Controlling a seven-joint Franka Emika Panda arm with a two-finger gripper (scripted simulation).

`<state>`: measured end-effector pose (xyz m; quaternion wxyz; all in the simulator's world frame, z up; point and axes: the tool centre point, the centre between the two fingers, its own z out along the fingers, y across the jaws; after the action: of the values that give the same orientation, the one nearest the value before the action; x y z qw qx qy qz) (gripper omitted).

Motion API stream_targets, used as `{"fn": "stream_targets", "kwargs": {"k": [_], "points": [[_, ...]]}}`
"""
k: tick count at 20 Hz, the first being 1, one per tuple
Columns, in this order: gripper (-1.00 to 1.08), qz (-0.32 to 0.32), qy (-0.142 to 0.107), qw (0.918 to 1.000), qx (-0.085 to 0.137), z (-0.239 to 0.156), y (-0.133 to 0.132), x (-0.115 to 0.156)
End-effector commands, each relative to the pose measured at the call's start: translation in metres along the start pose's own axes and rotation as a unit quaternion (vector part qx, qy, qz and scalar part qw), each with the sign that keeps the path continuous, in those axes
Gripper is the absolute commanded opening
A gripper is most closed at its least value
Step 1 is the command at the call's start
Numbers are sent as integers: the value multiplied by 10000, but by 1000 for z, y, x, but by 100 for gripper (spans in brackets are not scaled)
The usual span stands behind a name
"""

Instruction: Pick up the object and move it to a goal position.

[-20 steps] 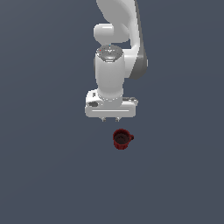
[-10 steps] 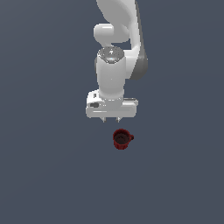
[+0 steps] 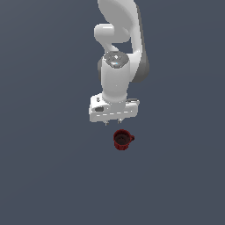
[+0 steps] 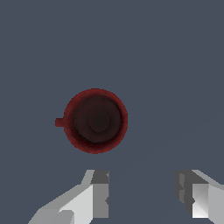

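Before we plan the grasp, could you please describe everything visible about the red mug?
The mug is small, dark red and round, with a dark inside and a small loop handle jutting from one side. It stands upright, mouth up, on the plain grey surface. Nothing touches it: the open gripper hangs above, offset to one side rather than centred over it.

The wrist view looks straight down into a small dark red mug (image 4: 96,121), standing upright on a plain grey-blue desk (image 4: 175,61). Its round rim is a lighter red than the dark inside, where a faint circle marks the bottom. A small handle (image 4: 59,122) sticks out from one side. The gripper (image 4: 142,197) shows at the picture's edge, its two pale fingers (image 4: 99,194) spread wide with bare desk between them. The mug lies clear of both fingers, untouched, offset from the gap.
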<state>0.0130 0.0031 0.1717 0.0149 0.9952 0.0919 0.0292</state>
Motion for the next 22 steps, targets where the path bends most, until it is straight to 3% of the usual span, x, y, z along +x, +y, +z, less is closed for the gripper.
{"fn": "stream_targets", "kwargs": {"k": [1, 6, 11, 15, 22], "points": [[28, -331, 2, 9994, -31, 5, -3, 0], [28, -1170, 7, 9931, -103, 17, -12, 0], [28, -2052, 13, 9786, -166, 29, -22, 0], [28, -2750, 18, 9612, -208, 39, -30, 0], [28, -3857, 32, 9222, -261, 54, -45, -1]]}}
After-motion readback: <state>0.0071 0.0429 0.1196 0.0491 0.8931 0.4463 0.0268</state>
